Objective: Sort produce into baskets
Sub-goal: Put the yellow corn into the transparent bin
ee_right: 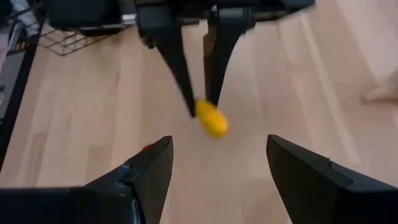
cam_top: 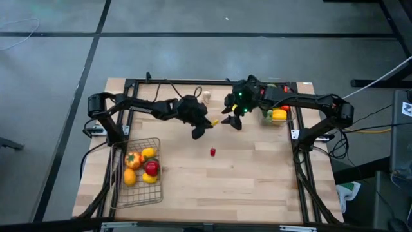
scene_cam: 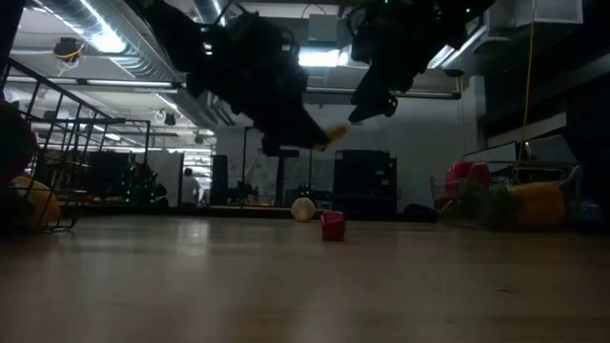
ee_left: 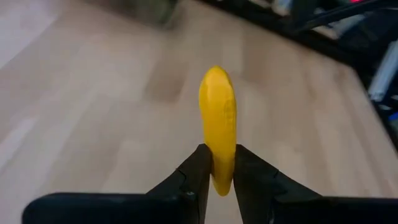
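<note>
Yellow, smooth and elongated, the piece (ee_left: 217, 124) you hold in the left gripper (ee_left: 217, 171) is a small rounded toy with no stem or markings visible. Your left jaws are nearly closed, pinching its lower end; most of its length projects forward past the fingertips, so its long axis runs in line with the fingers. In the right wrist view the same piece (ee_right: 211, 119) hangs at the tips of the left fingers (ee_right: 180, 74), clear of the table (cam_top: 257, 174), its free end angled away from them. In the high view it sits above the table's middle, toward the far edge, between your two grippers.

Your right gripper (ee_right: 219, 165) hovers just beside it, facing it, jaws standing wide and holding nothing.

One small red piece (cam_top: 212, 152) lies alone on the bare wood near the centre, nearer you than the grippers. A pale round item (cam_top: 206, 95) rests at the far edge.

The wire basket (cam_top: 156, 193) stands at the left near corner. It contains an orange pepper (cam_top: 133, 159), yellow pieces (cam_top: 149, 153) and a red piece (cam_top: 152, 167), bunched in the half toward the table's far side.

The clear bin (cam_top: 265, 119) at the far right holds a yellow piece (cam_top: 279, 115) with red and green items, partly hidden by your right arm.
</note>
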You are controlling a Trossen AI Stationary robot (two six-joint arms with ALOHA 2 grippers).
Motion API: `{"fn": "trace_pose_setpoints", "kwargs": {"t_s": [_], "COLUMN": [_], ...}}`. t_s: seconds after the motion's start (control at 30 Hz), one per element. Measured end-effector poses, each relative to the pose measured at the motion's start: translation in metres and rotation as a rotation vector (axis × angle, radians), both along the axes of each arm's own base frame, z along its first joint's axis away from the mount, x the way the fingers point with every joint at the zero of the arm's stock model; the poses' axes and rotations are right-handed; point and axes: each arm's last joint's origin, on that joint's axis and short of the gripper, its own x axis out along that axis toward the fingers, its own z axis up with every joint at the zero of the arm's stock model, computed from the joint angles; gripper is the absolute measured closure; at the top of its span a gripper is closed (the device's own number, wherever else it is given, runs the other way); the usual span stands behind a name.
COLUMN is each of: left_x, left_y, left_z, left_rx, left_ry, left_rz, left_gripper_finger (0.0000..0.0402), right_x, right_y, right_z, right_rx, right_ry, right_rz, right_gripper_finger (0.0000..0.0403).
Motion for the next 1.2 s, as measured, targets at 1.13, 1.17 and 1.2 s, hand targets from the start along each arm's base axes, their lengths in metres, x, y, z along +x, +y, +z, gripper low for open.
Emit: {"fn": "trace_pose_setpoints", "kwargs": {"t_s": [1.13, 1.17, 1.2], "left_x": [0.018, 0.018, 0.018], "left_y": [-0.068, -0.068, -0.068], "left_z": [0.015, 0.015, 0.015], "left_rx": [0.081, 0.081, 0.081], "left_ry": [-0.183, -0.183, -0.183], "left_rz": [-0.223, -0.223, -0.223], "left_gripper_finger": [0.0339, 0.0339, 0.0339], "right_x": [0.015, 0.015, 0.015], "right_y": [0.091, 0.091, 0.090], "right_z": [-0.001, -0.001, -0.001], "right_rx": [-0.025, -0.027, -0.032], "right_ry": [-0.003, 0.000, 0.002], "right_rz": [0.303, 0.291, 0.284], "right_gripper_finger": [0.0173, 0.0182, 0.0191]}}
